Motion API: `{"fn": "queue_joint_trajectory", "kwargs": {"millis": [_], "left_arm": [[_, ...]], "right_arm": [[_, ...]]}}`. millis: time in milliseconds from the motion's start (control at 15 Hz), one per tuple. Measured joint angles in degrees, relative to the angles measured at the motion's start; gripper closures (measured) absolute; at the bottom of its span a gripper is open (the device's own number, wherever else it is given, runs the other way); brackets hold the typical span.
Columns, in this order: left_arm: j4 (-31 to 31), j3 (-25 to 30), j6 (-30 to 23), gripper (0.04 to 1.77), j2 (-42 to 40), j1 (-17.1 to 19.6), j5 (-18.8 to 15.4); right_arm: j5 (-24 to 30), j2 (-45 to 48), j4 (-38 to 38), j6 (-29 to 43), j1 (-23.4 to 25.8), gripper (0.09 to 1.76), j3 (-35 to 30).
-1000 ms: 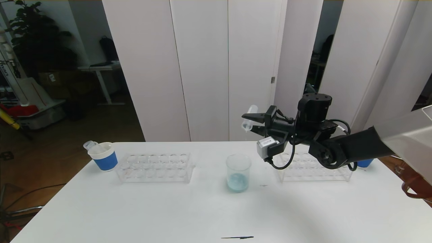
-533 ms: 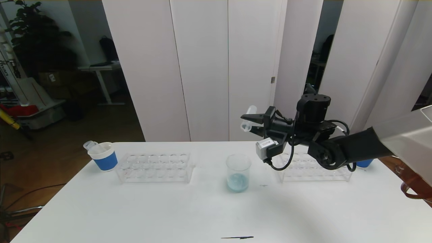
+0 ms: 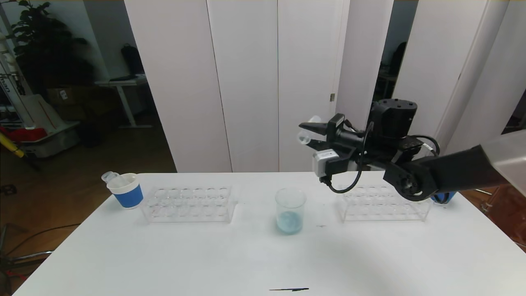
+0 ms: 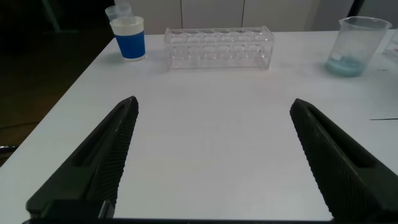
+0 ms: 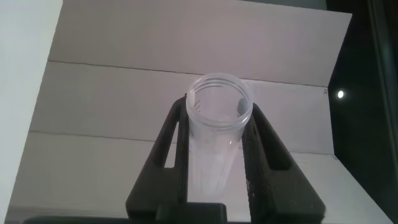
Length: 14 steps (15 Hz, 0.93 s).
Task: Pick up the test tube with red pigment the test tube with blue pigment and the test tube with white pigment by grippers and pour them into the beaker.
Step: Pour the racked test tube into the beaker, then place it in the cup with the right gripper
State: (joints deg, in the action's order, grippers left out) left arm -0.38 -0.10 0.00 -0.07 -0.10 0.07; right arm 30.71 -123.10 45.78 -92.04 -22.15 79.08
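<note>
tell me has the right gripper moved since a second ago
Yes. The right gripper, shut on an emptied test tube, has risen and drifted toward the robot's right, ending higher above the beaker, which stayed put.

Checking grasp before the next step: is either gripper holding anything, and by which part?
Right gripper is shut on a clear, empty-looking test tube, pinched across its body below the open mouth. Left gripper is open, holding nothing.

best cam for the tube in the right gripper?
Right wrist view: the test tube fills the frame between the shut right gripper's jaws, open mouth toward the camera. Head view shows it small and side-on. Left wrist view misses it.
</note>
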Motion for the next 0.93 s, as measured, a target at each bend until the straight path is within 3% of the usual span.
{"fn": "queue_joint_trajectory", "kwargs": {"millis": [267,667,933], "left_arm": [[0.02,0.0,0.0,0.07,0.0,0.0,-0.02],[0.02,0.0,0.0,0.07,0.0,0.0,0.0],[0.02,0.0,0.0,0.07,0.0,0.0,0.0]], "right_arm": [[-11.75,7.03,0.04,16.02,-0.26,1.26,-3.19],[-32.61,12.43,0.88,57.98,-0.12,1.26,-4.72],[-36.71,13.81,1.07,78.73,1.95,1.26,-11.11]]}}
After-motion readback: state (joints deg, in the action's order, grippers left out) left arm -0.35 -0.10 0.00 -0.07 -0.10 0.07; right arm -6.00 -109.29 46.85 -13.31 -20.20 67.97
